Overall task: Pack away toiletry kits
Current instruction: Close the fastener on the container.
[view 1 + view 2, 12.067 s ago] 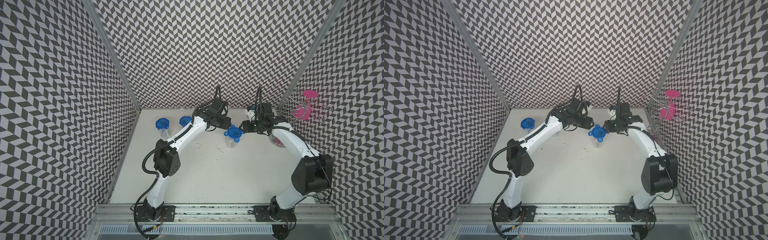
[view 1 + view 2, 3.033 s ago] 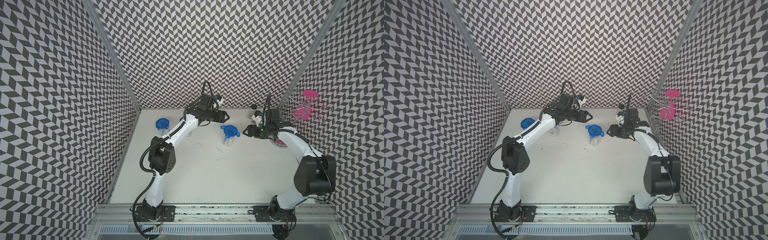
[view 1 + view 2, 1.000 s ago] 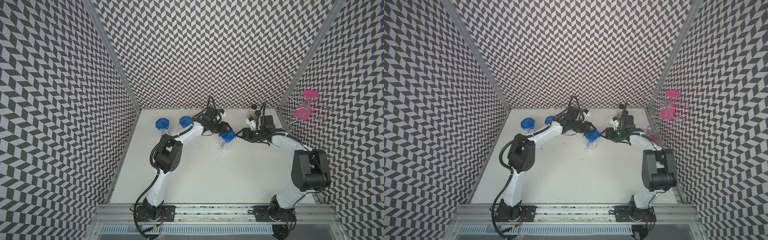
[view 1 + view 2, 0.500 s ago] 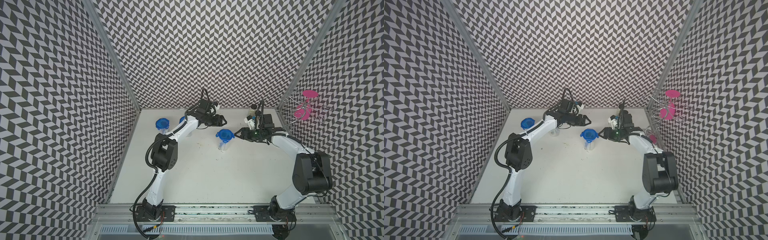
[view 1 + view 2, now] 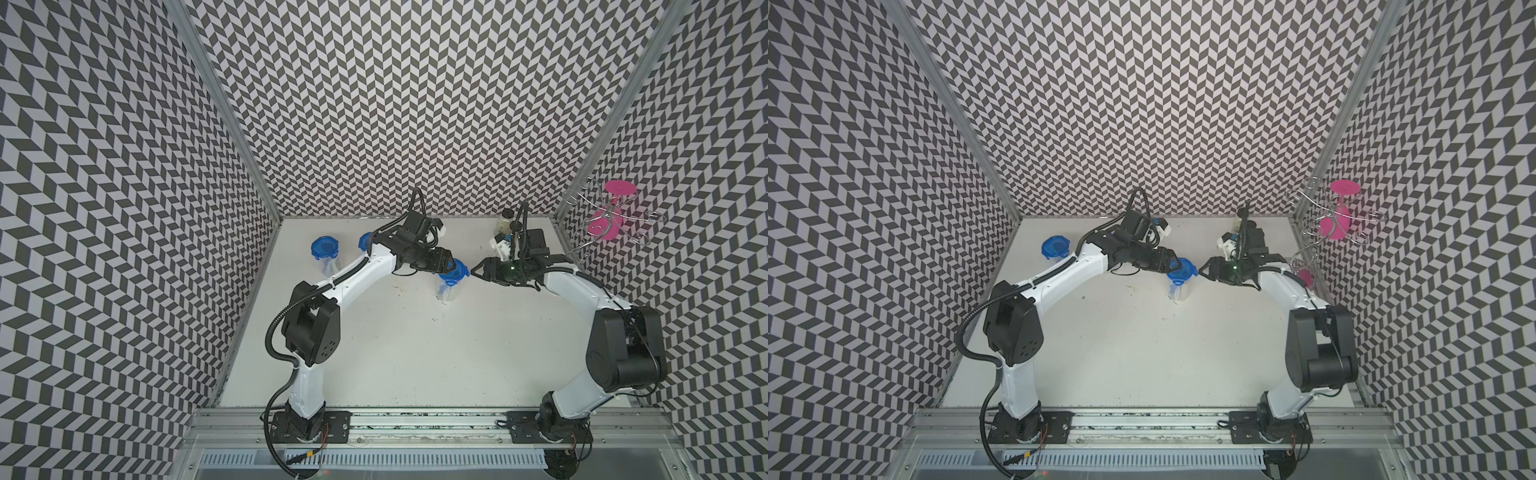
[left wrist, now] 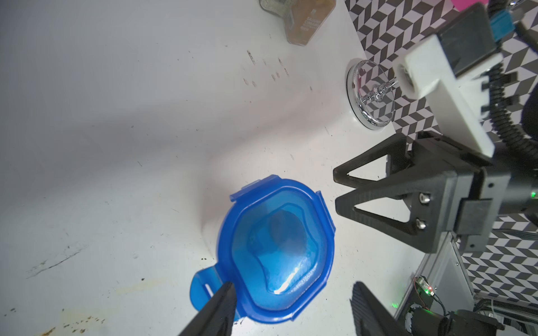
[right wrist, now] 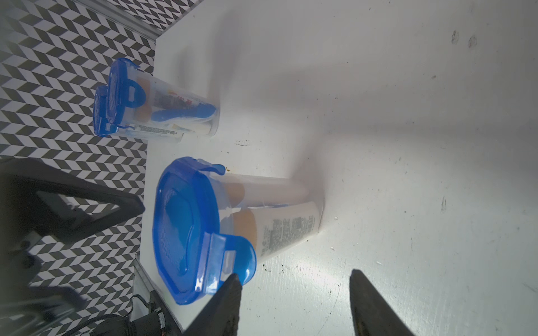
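Note:
A clear cup [image 5: 446, 289] with a blue lid [image 5: 454, 270] stands mid-table, seen in both top views [image 5: 1178, 289]. It holds white tubes with gold caps [image 7: 279, 232]. My left gripper [image 6: 294, 286] is open over the lid's [image 6: 276, 247] near edge. One finger [image 6: 221, 302] touches the rim beside a tab [image 6: 203, 288] that sticks out. My right gripper [image 7: 294, 282] is open beside the cup, holding nothing, one fingertip [image 7: 231, 288] close to a folded-down tab [image 7: 235, 256]. Two more lidded cups [image 7: 163, 113] stand at the back left [image 5: 325, 253], with a blue toothbrush [image 7: 180, 113] in one.
Spice jars [image 5: 505, 220] stand at the back right, behind the right wrist, also in the left wrist view [image 6: 302, 20]. A wire stand with pink discs [image 5: 615, 216] rises at the right wall on a chrome base [image 6: 372, 96]. Patterned walls enclose three sides.
Half a second ago my left gripper was drawn back toward the rear cups; it has come back over the centre cup's lid. The right gripper and the cup have hardly moved.

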`<state>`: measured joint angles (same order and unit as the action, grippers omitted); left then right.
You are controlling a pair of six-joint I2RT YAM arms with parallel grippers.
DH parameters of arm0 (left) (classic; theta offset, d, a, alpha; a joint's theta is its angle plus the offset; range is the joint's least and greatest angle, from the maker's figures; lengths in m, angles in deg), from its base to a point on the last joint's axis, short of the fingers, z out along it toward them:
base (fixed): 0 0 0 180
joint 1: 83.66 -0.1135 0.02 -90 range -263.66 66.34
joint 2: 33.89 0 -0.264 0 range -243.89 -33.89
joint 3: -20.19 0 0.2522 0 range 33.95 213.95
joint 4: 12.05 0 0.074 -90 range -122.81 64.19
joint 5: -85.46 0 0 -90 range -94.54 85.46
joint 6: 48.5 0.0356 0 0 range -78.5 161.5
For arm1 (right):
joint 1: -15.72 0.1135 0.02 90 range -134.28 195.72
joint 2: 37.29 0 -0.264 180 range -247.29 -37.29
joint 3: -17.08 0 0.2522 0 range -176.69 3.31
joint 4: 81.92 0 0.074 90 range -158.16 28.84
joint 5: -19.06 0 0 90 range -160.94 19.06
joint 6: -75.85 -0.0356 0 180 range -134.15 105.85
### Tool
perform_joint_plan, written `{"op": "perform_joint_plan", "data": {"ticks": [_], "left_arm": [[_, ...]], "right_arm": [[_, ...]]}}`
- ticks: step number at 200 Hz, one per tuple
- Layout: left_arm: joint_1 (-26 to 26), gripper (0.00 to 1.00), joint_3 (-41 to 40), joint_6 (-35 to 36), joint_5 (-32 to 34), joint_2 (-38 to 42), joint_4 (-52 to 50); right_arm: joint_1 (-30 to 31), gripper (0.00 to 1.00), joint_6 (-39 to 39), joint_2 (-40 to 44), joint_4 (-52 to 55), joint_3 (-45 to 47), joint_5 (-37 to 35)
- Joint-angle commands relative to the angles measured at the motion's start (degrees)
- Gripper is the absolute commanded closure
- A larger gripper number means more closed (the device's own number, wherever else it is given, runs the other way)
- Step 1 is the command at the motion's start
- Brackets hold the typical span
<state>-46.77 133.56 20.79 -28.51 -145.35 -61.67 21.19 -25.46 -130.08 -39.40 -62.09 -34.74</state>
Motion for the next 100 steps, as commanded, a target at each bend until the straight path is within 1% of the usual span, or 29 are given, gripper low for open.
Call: {"op": "perform_joint_plan", "data": {"ticks": [1,47,100], "left_arm": [[-0.5,0.35,0.3,-0.7,1.7,0.1,0.3],[-0.8,0.34,-0.2,-0.6,3.9,0.3,-1.3],[-1.3,0.35,-1.5,-1.0,2.6,-0.3,-0.3]], "right_arm": [[0.8,0.42,0.9,0.8,-1.6,0.4,-0.1],[2.0,0.42,0.7,0.1,-2.5,0.5,-0.1],[2.1,0.42,1.1,-0.9,-2.0,0.1,-1.1]]}}
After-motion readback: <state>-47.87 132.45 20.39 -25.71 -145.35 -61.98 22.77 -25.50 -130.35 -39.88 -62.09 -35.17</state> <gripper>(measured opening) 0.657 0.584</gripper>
